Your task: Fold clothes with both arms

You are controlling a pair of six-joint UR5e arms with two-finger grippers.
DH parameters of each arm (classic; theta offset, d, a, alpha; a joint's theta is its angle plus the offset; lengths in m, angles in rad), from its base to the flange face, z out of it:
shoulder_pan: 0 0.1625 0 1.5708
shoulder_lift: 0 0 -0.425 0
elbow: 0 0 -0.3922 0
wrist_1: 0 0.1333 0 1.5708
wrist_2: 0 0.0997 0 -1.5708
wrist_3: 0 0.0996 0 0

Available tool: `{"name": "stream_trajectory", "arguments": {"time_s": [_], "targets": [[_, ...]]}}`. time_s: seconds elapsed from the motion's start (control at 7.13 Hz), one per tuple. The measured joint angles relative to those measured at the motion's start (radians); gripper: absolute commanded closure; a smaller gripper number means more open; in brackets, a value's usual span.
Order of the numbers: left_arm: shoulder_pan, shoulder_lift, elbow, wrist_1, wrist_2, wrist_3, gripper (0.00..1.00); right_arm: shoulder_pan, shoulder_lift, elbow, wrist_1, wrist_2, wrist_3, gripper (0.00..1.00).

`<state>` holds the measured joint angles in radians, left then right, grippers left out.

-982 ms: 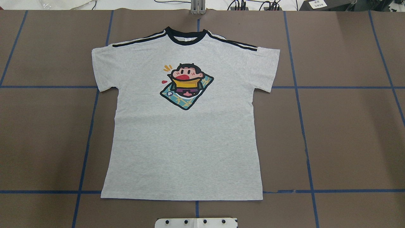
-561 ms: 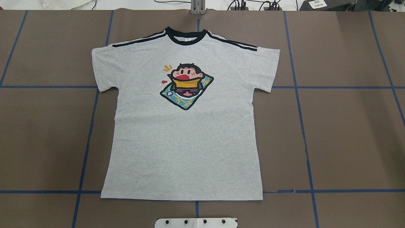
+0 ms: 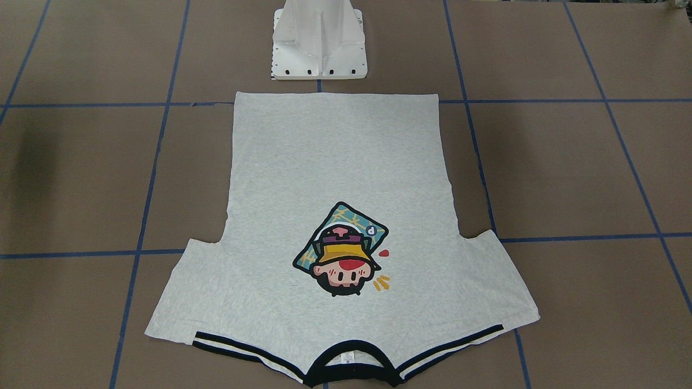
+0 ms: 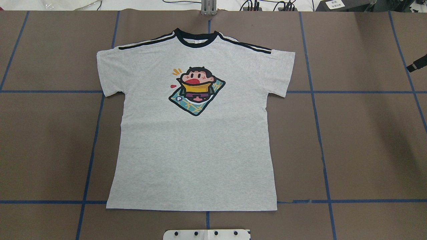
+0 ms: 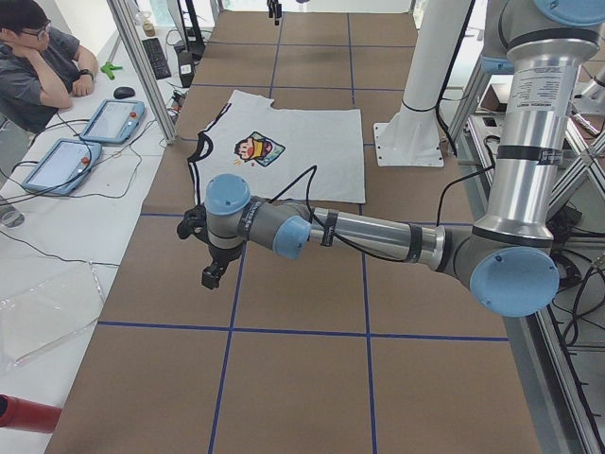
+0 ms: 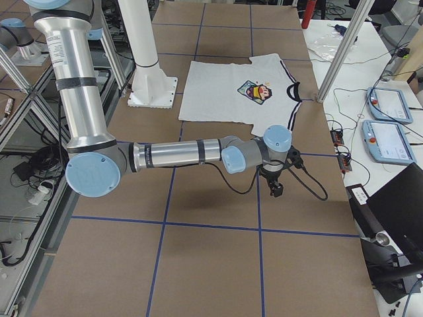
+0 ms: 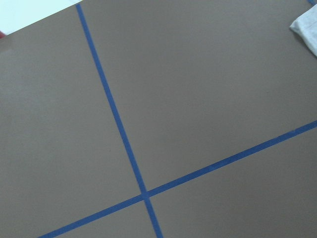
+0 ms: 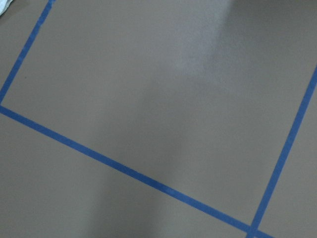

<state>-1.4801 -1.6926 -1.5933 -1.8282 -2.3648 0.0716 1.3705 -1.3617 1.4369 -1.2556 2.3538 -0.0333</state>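
The T-shirt point(image 4: 193, 150) lies flat, print up, its hem just beyond the pedestal base point(image 3: 319, 48). The cloth looks light and limp and would likely sag, so 2 pinches at the hem corners or shoulders suit it. The left gripper point(image 5: 212, 276) and right gripper point(image 6: 277, 190) stand apart.

Left arm point(image 5: 369, 235): silver-grey tubular links, round light blue joint caps, black bands ringing the tubes. A thin black cable is strapped along the forearm in loose loops, and the upper link has a small printed label. Black left gripper point(image 5: 210, 277). Right arm point(image 6: 175, 155): same build, with a black right gripper point(image 6: 277, 191) and a trailing black cable. White pedestal point(image 3: 319, 38), dark bolts along its base plate.
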Motion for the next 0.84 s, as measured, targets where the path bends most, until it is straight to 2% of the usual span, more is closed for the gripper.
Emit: {"name": "stream_trajectory", "arguments": {"time_s": [0.28,0.7,0.84], "targets": [[0.010,-0.039,0.046,-0.016,-0.029,-0.008,0.00,-0.059,0.120,-0.144,0.168,-0.006,0.174,0.00],[0.013,-0.098,0.110,-0.193,-0.033,-0.152,0.00,-0.181,0.344,-0.254,0.230,-0.056,0.407,0.00],[0.013,-0.103,0.121,-0.244,-0.032,-0.171,0.00,-0.221,0.413,-0.327,0.308,-0.088,0.490,0.00]]}}
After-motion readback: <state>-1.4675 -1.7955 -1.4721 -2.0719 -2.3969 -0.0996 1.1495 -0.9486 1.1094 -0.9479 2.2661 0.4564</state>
